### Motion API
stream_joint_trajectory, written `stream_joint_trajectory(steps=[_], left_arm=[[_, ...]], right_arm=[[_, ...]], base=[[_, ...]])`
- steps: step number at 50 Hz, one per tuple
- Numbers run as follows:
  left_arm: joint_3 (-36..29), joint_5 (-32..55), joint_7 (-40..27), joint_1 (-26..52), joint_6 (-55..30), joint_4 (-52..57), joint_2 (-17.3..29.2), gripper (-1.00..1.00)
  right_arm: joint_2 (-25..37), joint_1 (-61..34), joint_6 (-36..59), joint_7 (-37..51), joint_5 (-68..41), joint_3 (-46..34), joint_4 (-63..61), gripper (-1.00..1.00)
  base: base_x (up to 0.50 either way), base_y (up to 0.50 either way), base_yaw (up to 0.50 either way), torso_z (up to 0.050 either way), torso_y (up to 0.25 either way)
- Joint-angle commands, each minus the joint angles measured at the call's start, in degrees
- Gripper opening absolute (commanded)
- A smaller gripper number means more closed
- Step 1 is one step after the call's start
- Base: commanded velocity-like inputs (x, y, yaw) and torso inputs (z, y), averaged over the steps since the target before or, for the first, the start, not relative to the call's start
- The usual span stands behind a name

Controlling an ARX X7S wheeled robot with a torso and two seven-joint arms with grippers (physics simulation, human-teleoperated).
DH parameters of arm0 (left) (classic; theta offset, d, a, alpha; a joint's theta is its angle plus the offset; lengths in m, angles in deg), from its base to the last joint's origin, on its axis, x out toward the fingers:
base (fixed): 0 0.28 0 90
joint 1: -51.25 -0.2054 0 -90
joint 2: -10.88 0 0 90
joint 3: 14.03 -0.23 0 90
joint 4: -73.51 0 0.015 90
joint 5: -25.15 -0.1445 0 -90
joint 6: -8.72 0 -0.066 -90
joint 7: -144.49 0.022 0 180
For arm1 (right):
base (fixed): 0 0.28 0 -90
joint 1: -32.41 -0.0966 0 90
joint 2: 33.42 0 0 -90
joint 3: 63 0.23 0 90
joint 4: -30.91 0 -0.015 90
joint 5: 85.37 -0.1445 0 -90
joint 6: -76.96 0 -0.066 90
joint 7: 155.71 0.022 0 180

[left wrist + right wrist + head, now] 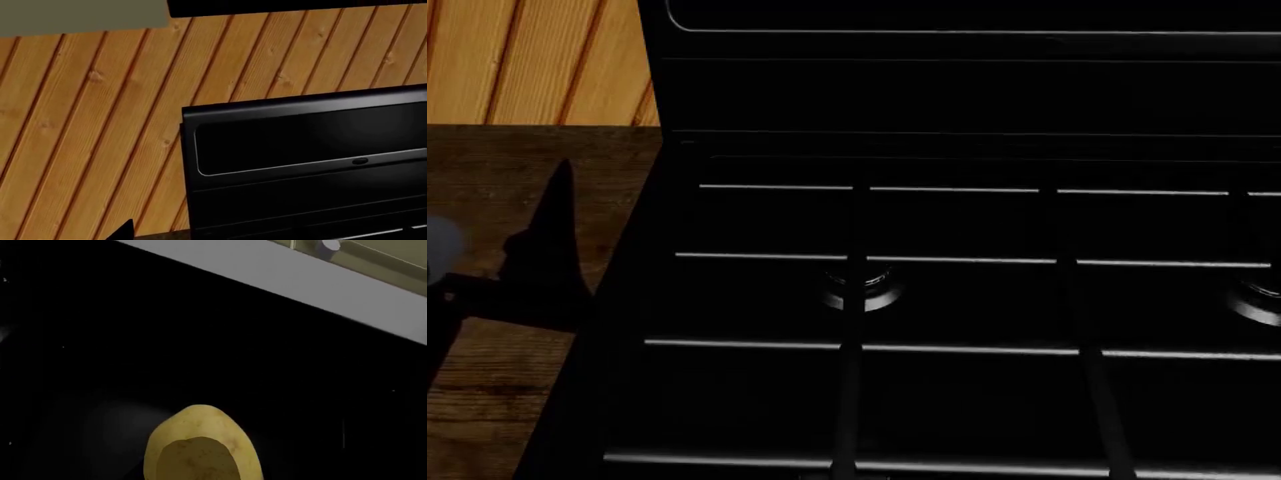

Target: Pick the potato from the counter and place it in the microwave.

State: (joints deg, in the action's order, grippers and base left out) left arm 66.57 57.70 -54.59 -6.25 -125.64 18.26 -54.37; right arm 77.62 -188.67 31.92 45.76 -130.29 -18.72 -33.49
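Note:
The potato, yellowish-tan and oval, shows only in the right wrist view, at my right gripper. The gripper is shut on it and its dark fingers are lost against the black behind. That black expanse has a pale grey band along one side; I cannot tell whether it is the microwave. The counter is a dark brown slab left of the stove. Of my left gripper one black fingertip shows, set wide; it is open and empty over the counter edge.
The black gas stove with grates and two burners fills most of the head view; its back panel stands against the orange plank wall. A cream cabinet front with a grey knob lies beyond the grey band. An arm shadow falls on the counter.

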Motion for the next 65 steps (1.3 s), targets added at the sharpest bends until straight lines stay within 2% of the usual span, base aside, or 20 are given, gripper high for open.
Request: stream_joint_trajectory(steps=[1,4,12,15,19,26,46,65], left_arm=[[1.9,-0.3,1.2,-0.1,-0.4,0.6,-1.0,1.00],[2.2,-0.1,1.2,-0.1,-0.4,0.6,-0.9,1.00],[2.6,0.2,1.0,0.0,-0.4,0.6,-0.6,1.00],[2.7,0.4,0.9,0.3,-0.7,0.6,-0.6,1.00],[2.6,0.5,0.7,0.5,-0.9,0.7,-0.6,1.00],[2.8,0.4,0.7,0.5,-0.7,0.3,-0.3,1.00],[2.4,0.1,0.8,0.8,0.1,-1.4,-0.1,1.00],[2.4,0.5,0.6,0.7,0.2,-1.2,0.1,1.00]], right_arm=[[-7.6,-3.9,-3.6,-12.4,16.0,3.5,16.1,-1.00],[-10.5,-3.9,-4.8,-17.0,25.1,8.4,20.9,-1.00],[-17.8,-3.9,-9.8,-28.1,55.3,30.8,31.3,-1.00],[-19.0,-3.9,-11.2,-29.9,62.4,37.0,32.9,-1.00],[-19.5,-3.9,-12.5,-30.9,67.3,41.0,34.6,-1.00],[-19.2,-3.9,-13.8,-31.3,70.6,42.6,36.1,-1.00],[-20.4,-3.9,-19.9,-27.7,66.2,41.1,45.1,-1.00],[-20.5,-3.9,-13.8,-28.3,65.7,41.2,44.6,-1.00]], base=[[0.00,0.00,0.00,0.000,0.000],[0.00,0.00,0.00,0.000,0.000],[0.00,0.00,0.00,0.000,0.000],[0.00,0.00,0.00,0.000,0.000],[0.00,0.00,0.00,0.000,0.000],[0.00,0.00,0.00,0.000,0.000],[0.00,0.00,0.00,0.001,0.000],[0.00,0.00,0.00,0.000,0.001]])
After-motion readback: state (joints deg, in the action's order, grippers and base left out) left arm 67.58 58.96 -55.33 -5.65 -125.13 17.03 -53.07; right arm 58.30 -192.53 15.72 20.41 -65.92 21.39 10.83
